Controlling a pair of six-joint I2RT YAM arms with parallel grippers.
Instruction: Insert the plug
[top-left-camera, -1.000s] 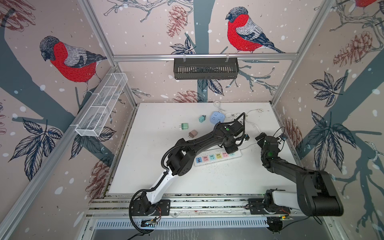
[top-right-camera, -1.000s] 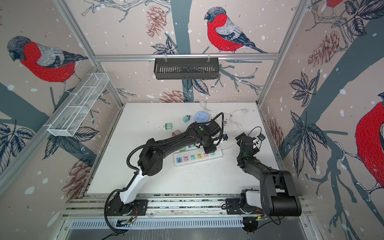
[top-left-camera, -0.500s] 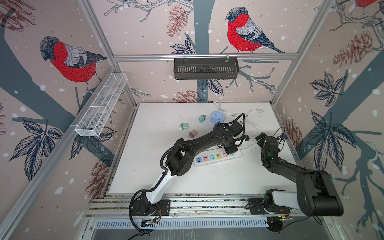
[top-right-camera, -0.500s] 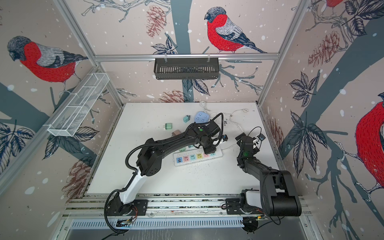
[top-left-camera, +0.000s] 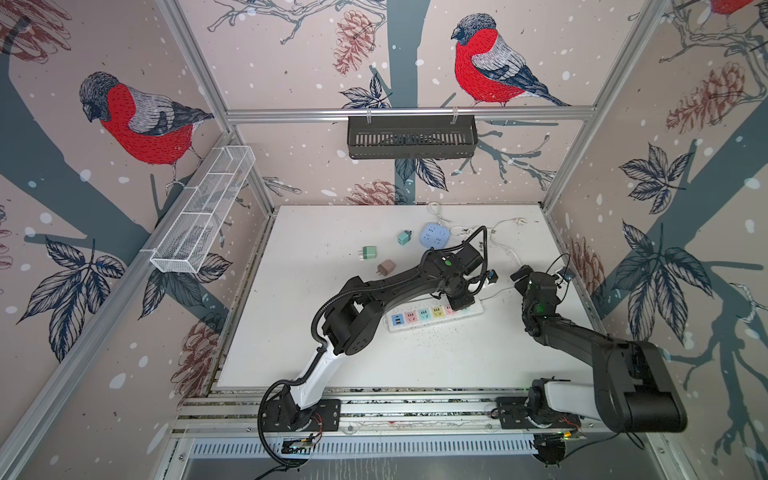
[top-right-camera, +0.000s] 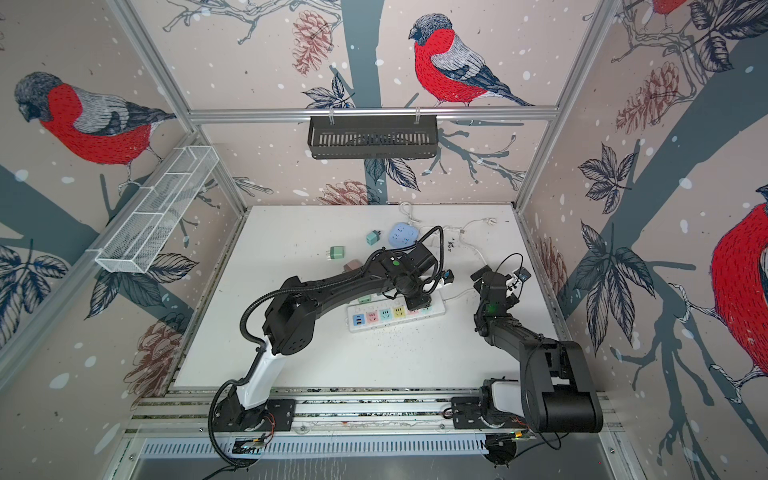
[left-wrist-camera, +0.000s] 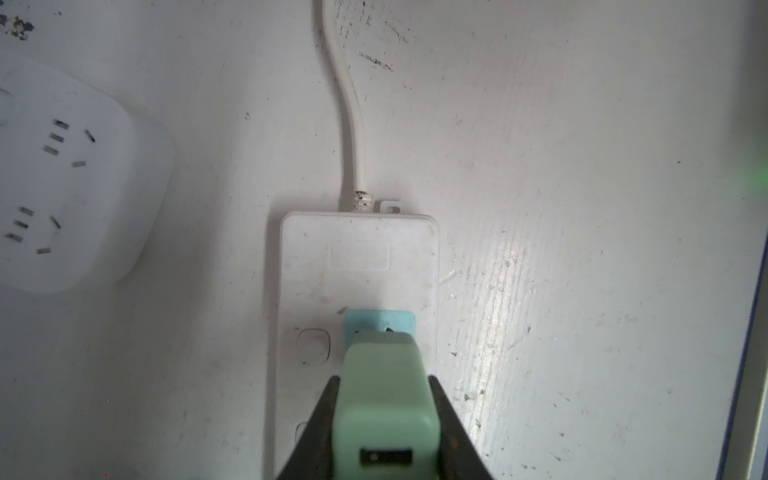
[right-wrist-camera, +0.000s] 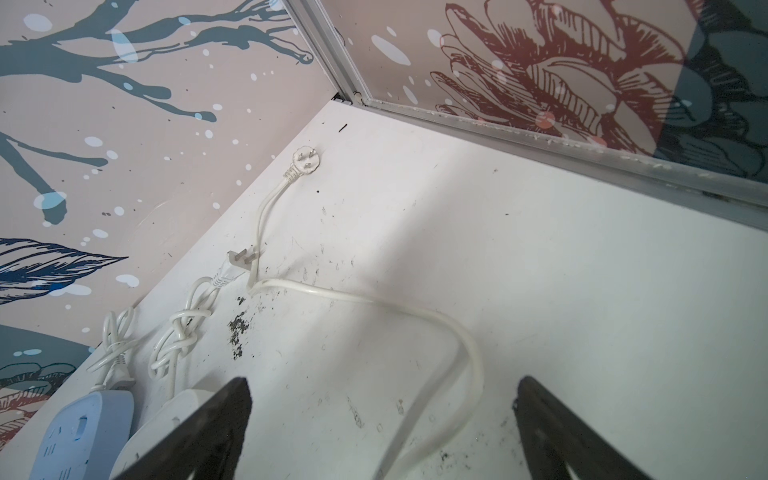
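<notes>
Left gripper (left-wrist-camera: 384, 382), jaws clenched on the green plug (left-wrist-camera: 386, 415), meets the power strip (top-left-camera: 415, 325) mid-frame; right gripper (right-wrist-camera: 384, 386) jaws released.

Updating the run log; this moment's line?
left end effector: shut on green plug | plug at blue socket | right end effector: open, empty

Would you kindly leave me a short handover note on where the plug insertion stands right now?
Left gripper: shut on the pale green plug.
Right gripper: open, empty, above the table near a white cord.
Things: the plug is at the light-blue socket at the cord end of the power strip.
Done: plug picked and brought onto the socket.
Left: how far the prongs are in is hidden; press home if needed, then release.
</notes>
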